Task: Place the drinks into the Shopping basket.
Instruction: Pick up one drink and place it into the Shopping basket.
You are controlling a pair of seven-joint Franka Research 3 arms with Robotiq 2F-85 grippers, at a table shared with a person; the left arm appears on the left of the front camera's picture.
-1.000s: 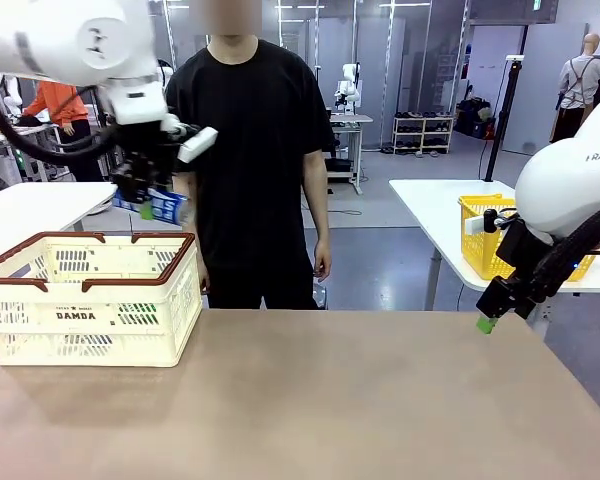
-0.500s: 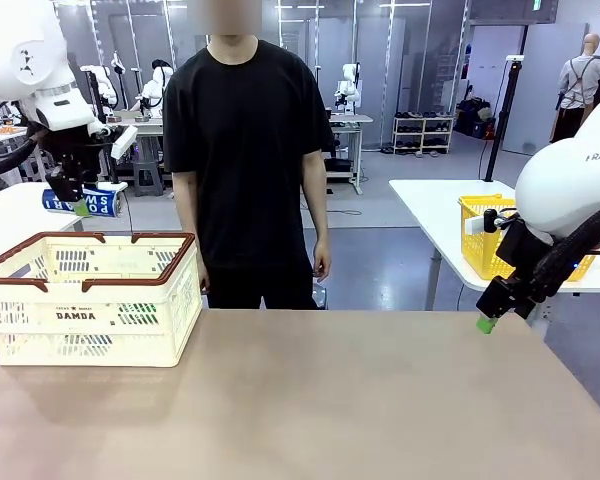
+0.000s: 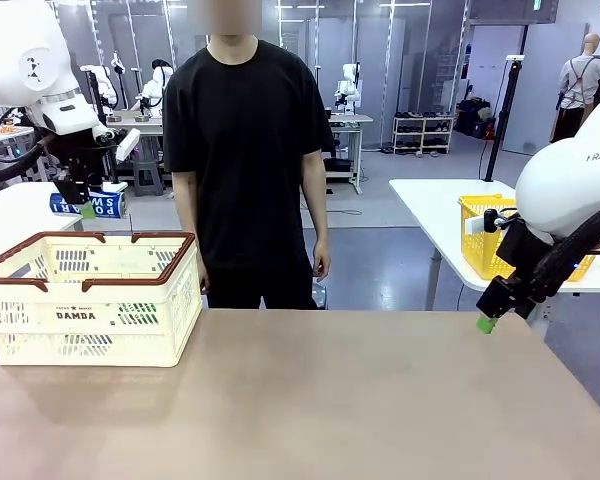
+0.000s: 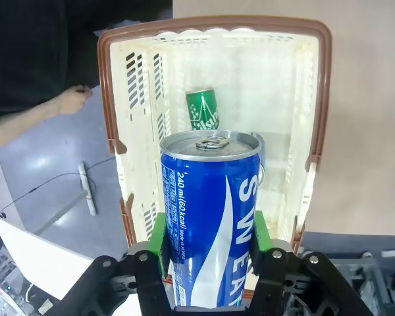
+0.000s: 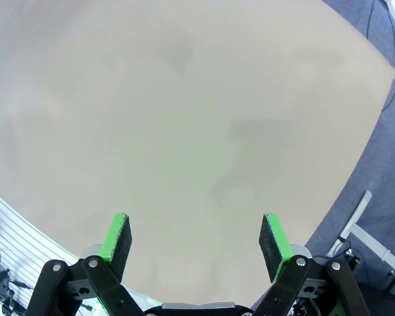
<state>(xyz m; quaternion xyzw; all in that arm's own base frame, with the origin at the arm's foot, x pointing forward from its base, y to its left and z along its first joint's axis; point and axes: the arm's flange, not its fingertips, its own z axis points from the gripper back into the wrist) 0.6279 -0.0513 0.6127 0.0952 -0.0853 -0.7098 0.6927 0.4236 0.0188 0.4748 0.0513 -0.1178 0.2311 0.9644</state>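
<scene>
Surface: tan surface (image 3: 360, 400) is carrying the Shopping basket (image 3: 90, 298) at my left.
Left hand (image 4: 210, 253): I'm seeing it clamping the blue can (image 4: 210, 217), hanging above the basket.
Basket contents: green can (image 4: 204, 109) is lying inside.
Right hand (image 5: 196, 240): I'm keeping it spread wide, gripping nothing.

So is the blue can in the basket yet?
Not yet: the left gripper holds the blue can above the basket.
</scene>
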